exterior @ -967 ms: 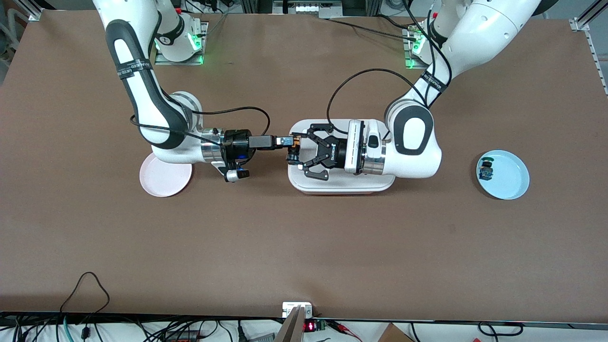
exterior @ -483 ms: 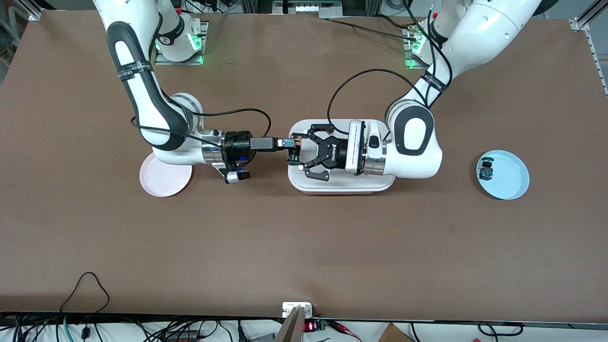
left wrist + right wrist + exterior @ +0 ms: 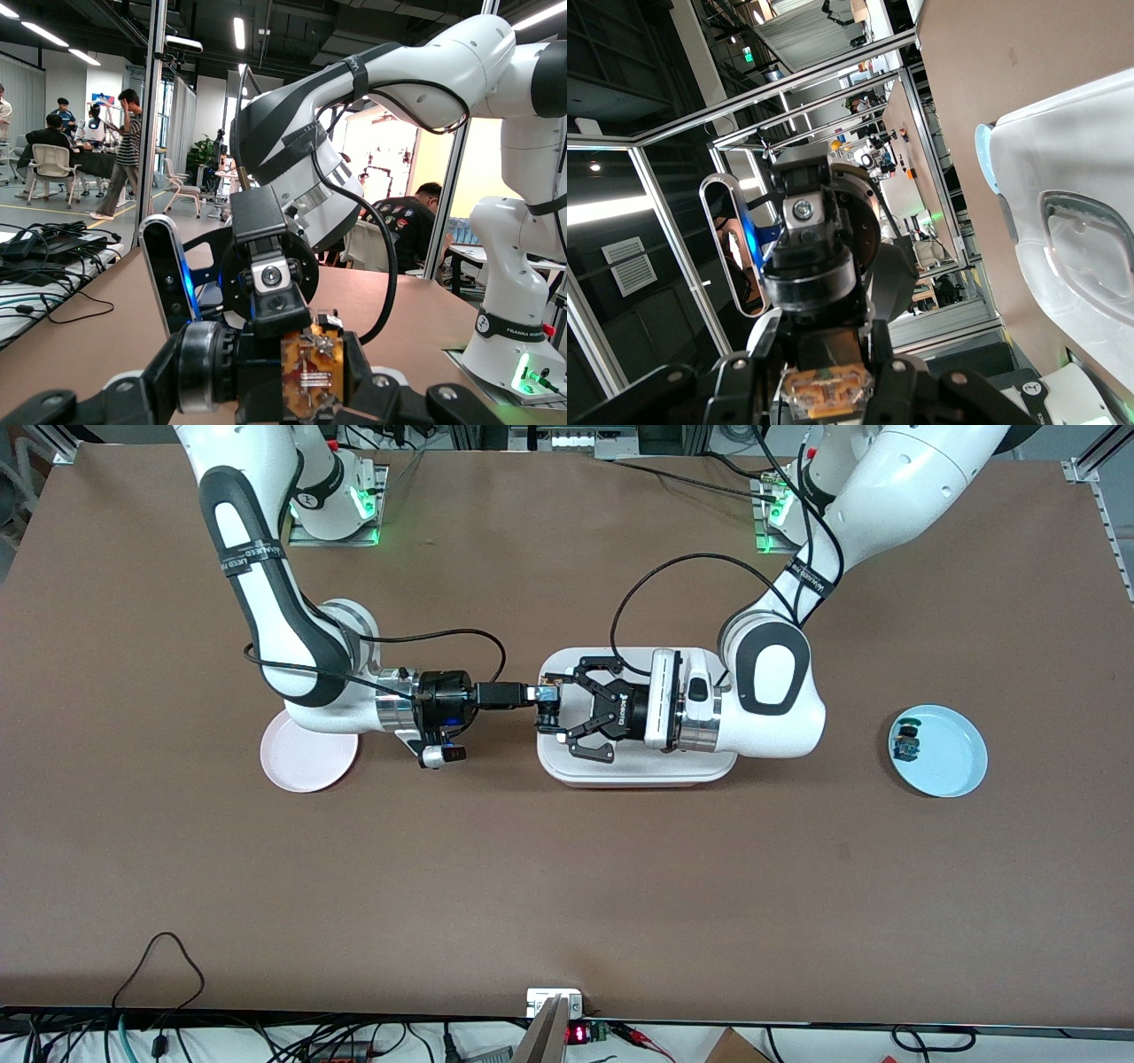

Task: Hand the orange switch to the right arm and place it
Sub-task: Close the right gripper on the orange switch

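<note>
The orange switch (image 3: 549, 713) hangs in the air over the white tray's (image 3: 638, 772) end toward the right arm. My left gripper (image 3: 551, 708), the wide black claw, is shut on it from the left arm's side. My right gripper (image 3: 542, 692), slim and black, meets it from the other side and is shut on the same switch. In the left wrist view the switch's tan terminals (image 3: 312, 372) face the camera and the right gripper (image 3: 270, 310) sits just above them. The right wrist view shows the switch (image 3: 828, 390) between black fingers (image 3: 908, 376).
A pink plate (image 3: 301, 766) lies under the right arm's wrist. A light blue plate (image 3: 952, 766) toward the left arm's end holds a small switch with a blue-green cap (image 3: 905, 742). Both forearms stretch level over the table's middle.
The right gripper's fingers have closed onto the switch that the left gripper holds. Both arms stay almost where they were.
</note>
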Controlling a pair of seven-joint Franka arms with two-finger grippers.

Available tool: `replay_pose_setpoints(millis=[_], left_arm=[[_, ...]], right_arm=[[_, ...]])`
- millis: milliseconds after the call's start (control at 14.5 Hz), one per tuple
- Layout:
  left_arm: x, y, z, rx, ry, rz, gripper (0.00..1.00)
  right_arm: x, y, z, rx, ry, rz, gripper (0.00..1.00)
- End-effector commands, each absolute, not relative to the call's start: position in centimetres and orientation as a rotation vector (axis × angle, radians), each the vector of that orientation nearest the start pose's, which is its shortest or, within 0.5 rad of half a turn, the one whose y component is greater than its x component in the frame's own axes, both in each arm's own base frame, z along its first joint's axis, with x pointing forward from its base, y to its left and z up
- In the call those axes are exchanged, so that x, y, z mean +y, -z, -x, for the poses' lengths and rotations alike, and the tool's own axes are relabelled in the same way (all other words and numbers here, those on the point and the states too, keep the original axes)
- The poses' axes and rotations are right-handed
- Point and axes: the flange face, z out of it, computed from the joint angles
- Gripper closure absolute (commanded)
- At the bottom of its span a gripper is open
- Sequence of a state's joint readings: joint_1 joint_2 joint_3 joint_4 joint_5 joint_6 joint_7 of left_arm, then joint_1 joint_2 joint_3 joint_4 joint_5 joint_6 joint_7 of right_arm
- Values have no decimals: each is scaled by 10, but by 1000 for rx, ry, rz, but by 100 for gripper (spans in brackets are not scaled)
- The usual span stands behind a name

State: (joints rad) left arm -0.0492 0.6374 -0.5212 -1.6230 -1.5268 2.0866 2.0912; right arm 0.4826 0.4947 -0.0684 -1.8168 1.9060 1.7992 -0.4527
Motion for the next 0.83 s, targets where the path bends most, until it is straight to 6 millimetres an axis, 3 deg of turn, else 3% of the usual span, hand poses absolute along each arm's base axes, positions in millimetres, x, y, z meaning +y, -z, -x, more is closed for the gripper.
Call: replay_pose_setpoints(millis=[0,69,138,207,276,760], left_arm=[[-371,-339,-599,-1181,-1055,-1231,100],[-370,-339,-599,-1180,-1056,-1232,97],[-370,-339,-599,-1182,-1057,-1231,44],[-369,-338,-599,-1188,-1062,-1228,6],[-369,-339,-599,-1187,-1060,-1229,0],[-366,-348,-602,-1181,-1050,-1236,0]], right_arm=[[349,-321,-574,234,-281,1489,100],[349,-321,-574,231,-278,1489,100],[349,-321,-574,228,-273,1488,100],[348,-321,-575,223,-267,1490,100],[348,-321,-575,222,-266,1490,100],[347,-322,-575,222,-264,1489,100]])
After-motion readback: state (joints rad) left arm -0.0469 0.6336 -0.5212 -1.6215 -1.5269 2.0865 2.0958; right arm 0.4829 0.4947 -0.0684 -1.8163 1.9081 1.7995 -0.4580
